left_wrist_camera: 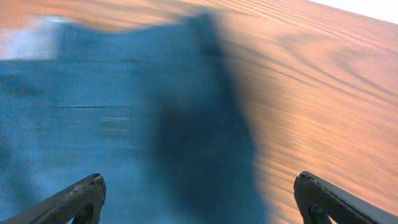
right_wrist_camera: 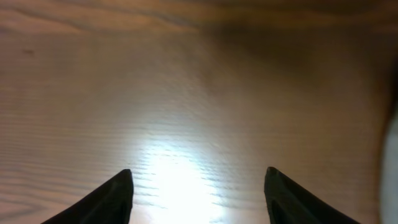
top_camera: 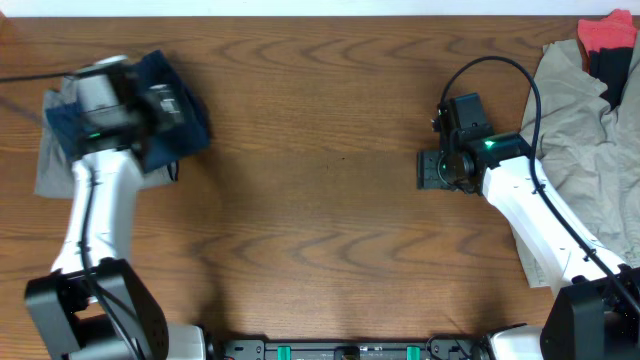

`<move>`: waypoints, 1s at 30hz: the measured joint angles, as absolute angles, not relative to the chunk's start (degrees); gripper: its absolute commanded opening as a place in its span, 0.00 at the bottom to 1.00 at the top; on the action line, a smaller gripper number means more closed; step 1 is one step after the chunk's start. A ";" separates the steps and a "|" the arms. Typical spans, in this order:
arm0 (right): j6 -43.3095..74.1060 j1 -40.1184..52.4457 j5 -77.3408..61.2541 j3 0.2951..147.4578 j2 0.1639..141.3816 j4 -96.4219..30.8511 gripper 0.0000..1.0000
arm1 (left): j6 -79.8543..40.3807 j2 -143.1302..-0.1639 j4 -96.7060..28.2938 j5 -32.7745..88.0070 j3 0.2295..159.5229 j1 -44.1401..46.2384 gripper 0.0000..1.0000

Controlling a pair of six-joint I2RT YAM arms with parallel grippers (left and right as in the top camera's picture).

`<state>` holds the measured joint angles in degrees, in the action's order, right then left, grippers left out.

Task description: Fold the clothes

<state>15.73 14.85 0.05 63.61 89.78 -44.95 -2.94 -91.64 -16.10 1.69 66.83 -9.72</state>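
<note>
The folded navy-blue shorts (top_camera: 180,120) lie at the far left of the table, on top of a grey garment (top_camera: 55,165). My left gripper (top_camera: 163,103) hangs over the navy shorts. In the left wrist view the blurred navy shorts (left_wrist_camera: 124,124) fill the left side, and my left gripper (left_wrist_camera: 199,186) is wide open with nothing between its fingers. My right gripper (top_camera: 432,168) is open and empty over bare wood right of centre; the right wrist view shows my right gripper (right_wrist_camera: 199,177) with only the table under it.
A crumpled beige cloth (top_camera: 580,130) covers the table's right side. A red piece (top_camera: 605,35) and a black piece (top_camera: 618,70) lie at the far right corner. The wooden tabletop (top_camera: 320,200) spans the middle.
</note>
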 measured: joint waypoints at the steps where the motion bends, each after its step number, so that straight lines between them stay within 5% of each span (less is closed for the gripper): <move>1: 15.84 14.85 -0.71 63.61 89.78 -43.86 0.77 | -3.01 -91.64 -17.26 2.33 66.83 -7.03 0.98; 5: 15.66 14.22 -2.72 63.72 89.76 -41.87 0.99 | -3.03 -91.64 -26.13 4.23 66.83 3.42 0.98; 16: 15.38 5.10 -3.46 64.75 85.78 -56.58 0.99 | -9.23 -88.33 -58.35 5.61 66.37 8.73 0.98; 22: 14.83 6.15 -2.20 59.70 69.60 -49.01 0.94 | -10.37 -69.52 -53.41 5.61 60.55 8.99 0.98; 30: 14.22 9.61 -0.43 44.62 43.09 -39.62 0.99 | -10.74 -36.32 -37.56 5.63 45.43 10.20 0.98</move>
